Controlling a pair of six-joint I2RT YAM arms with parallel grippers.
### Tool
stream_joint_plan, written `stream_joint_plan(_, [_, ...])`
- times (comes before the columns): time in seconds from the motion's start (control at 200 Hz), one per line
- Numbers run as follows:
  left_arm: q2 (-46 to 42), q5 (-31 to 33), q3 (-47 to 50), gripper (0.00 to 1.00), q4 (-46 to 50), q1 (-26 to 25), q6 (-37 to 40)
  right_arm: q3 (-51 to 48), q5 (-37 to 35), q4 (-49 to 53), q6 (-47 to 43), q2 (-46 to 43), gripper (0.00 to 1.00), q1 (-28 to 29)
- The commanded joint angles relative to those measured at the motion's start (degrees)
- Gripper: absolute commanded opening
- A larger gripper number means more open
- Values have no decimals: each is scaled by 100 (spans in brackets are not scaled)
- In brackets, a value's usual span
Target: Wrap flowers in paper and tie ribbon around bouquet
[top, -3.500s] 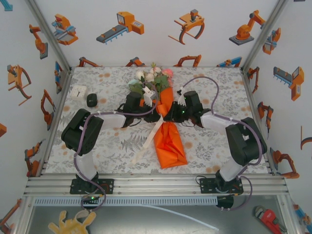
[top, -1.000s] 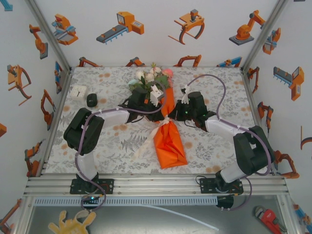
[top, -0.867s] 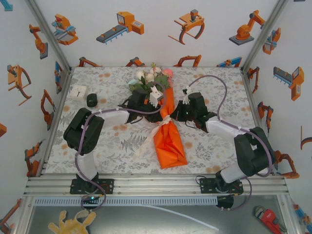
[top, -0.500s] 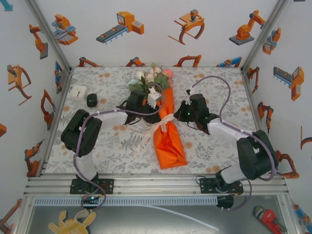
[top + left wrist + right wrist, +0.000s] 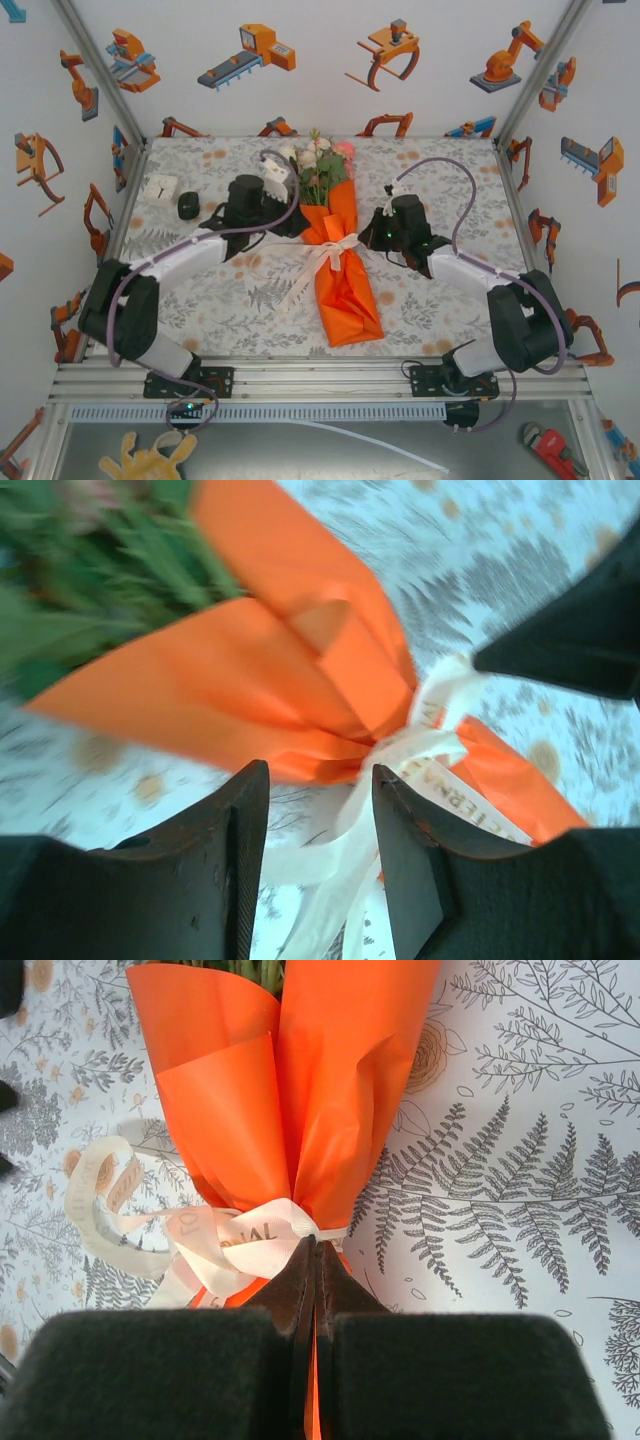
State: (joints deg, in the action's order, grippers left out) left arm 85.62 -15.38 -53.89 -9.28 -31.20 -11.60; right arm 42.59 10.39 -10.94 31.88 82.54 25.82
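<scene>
Our right pincer (image 5: 315,1252) is closed, its tips meeting at the ribbon (image 5: 240,1240) knot on the bouquet (image 5: 340,270); we cannot tell whether a strand is pinched. Our left pincer (image 5: 318,850) hangs with jaws apart and nothing between them, near the knot on its left side. The bouquet lies mid-table, with the flowers (image 5: 320,165) toward the far wall and the orange paper (image 5: 340,1070) tail toward the near rail (image 5: 320,378). Bare fern-printed tablecloth (image 5: 220,290) lies open on both sides. A white box (image 5: 160,188) and a black object (image 5: 189,205) sit far left. The walls (image 5: 300,70) carry orange robot pictures. The ribbon print partly reads "ONAL".
</scene>
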Motion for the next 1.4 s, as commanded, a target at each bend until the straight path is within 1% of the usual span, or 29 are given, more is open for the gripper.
stream_joint_plan(0.0, [-558,1455,301,45,1322,307,-903,-23,-47,-94,22,-120,0,-25])
stream_joint_plan(0.075, [-868,1867,620,44,1968,533,-1176,-14,-7,-134,42,-98,0,-25])
stream_joint_plan(0.18, [-1111,1806,1150,45,2214,851,-1368,38,84,-176,44,-39,0,-25])
stream_joint_plan(0.23, [-1092,1794,1303,51,2229,958,-1429,65,124,-176,42,-6,0,-25])
stream_joint_plan(0.305, [-924,1889,1410,54,2210,1038,-1449,92,196,-190,38,46,0,-25])
stream_joint_plan(0.385, [-651,1686,1433,55,2043,1072,-1416,109,260,-194,57,86,0,-23])
stream_joint_plan(0.486, [-321,1245,1371,54,1921,1072,-1407,118,207,-141,64,65,0,-25])
stream_joint_plan(0.526, [-223,1196,1376,51,1879,1073,-1439,117,139,-99,60,52,0,-24])
stream_joint_plan(0.546, [-190,1211,1375,48,1867,1078,-1456,118,97,-80,53,45,0,-23])
stream_joint_plan(0.636, [-94,1342,1396,18,1859,1092,-1545,105,-191,54,25,-13,0,-33])
stream_joint_plan(0.736, [-64,1589,1416,0,1924,1149,-1623,3,-503,126,48,-116,0,-98])
stream_joint_plan(0.841, [-64,1719,1420,0,2000,1255,-1640,-155,-622,128,193,-224,0,-296])
stream_joint_plan(0.946, [-105,1752,1472,0,2000,1359,-1644,-246,-573,130,221,-289,0,-442])
stream_joint_plan(1.076, [-148,1783,1529,0,1975,1490,-1715,-361,-691,235,234,-393,0,-597])
stream_joint_plan(1.392, [-354,1880,1699,0,1879,1621,-1802,-770,-745,334,231,-789,0,-979])
